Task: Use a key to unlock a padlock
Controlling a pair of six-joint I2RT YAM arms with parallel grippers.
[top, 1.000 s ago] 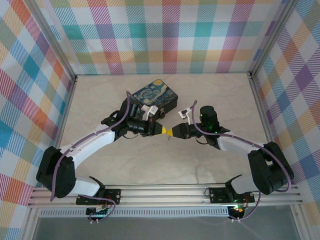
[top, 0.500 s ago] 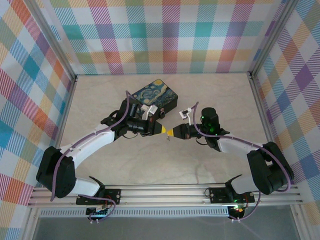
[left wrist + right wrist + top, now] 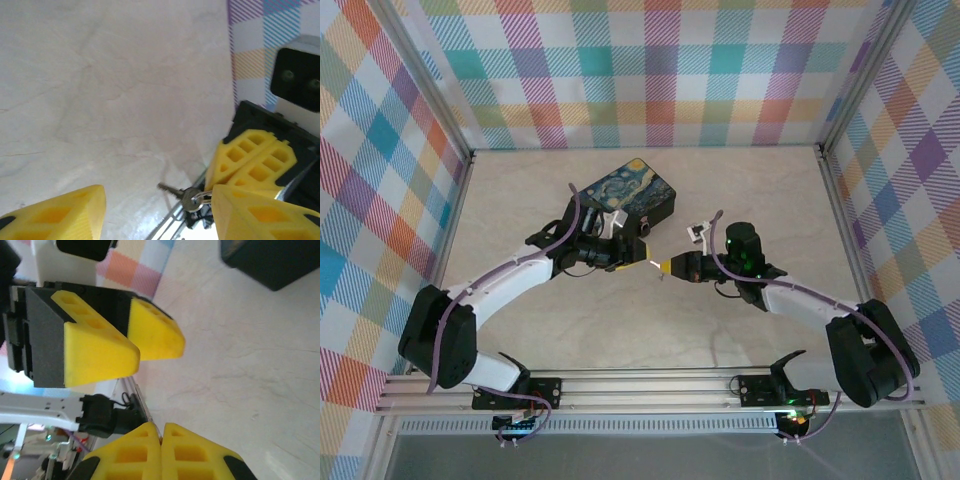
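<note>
The thin silvery key [image 3: 174,190] hangs by its ring from my right gripper [image 3: 665,266], whose yellow fingers [image 3: 250,160] are pressed together on it. In the right wrist view that gripper [image 3: 161,426] is shut with a sliver of metal in the seam. My left gripper [image 3: 642,261] faces it tip to tip over the table's middle and is open. Its fingers [image 3: 55,215] stand wide apart with the key just beyond them. The same fingers [image 3: 100,352] hang ahead of the right gripper. The padlock is hidden.
The black box with the swirling blue-and-yellow lid [image 3: 635,192] lies just behind the left wrist, and its dark corner [image 3: 270,260] shows at the upper right. Bare marble tabletop [image 3: 650,330] spreads in front of both arms.
The two gripper tips were touching; now a small gap separates them. The left gripper has drawn back to the left, and the key stays with the right gripper.
</note>
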